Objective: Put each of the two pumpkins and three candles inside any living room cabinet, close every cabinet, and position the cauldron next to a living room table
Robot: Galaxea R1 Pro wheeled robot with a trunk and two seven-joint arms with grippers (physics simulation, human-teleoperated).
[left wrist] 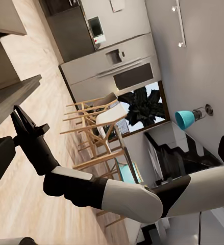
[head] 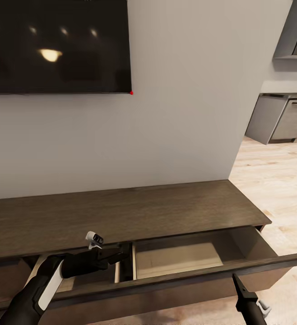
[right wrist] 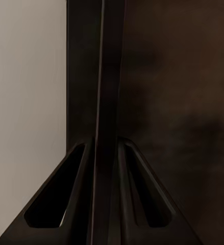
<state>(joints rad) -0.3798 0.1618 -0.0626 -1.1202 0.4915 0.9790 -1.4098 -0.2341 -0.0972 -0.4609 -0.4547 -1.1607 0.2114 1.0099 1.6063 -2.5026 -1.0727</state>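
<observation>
Living-room wall, low cabinet [head: 135,212] beneath a dark screen [head: 58,45], its drawer [head: 189,257] pulled out.

Drawer's right bay looks bare. Right gripper [head: 239,285] is clenched on the drawer front; left gripper [head: 121,253] hovers above the drawer, grip unclear. Judged step: opening; next, fetch pumpkins and candles.

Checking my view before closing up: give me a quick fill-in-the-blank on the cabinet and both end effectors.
The cabinet has its drawer pulled ___.
The right end effector straddles the drawer's ___ panel.
The left end effector reaches ___ the drawer.
Missing: open; front; over.
</observation>
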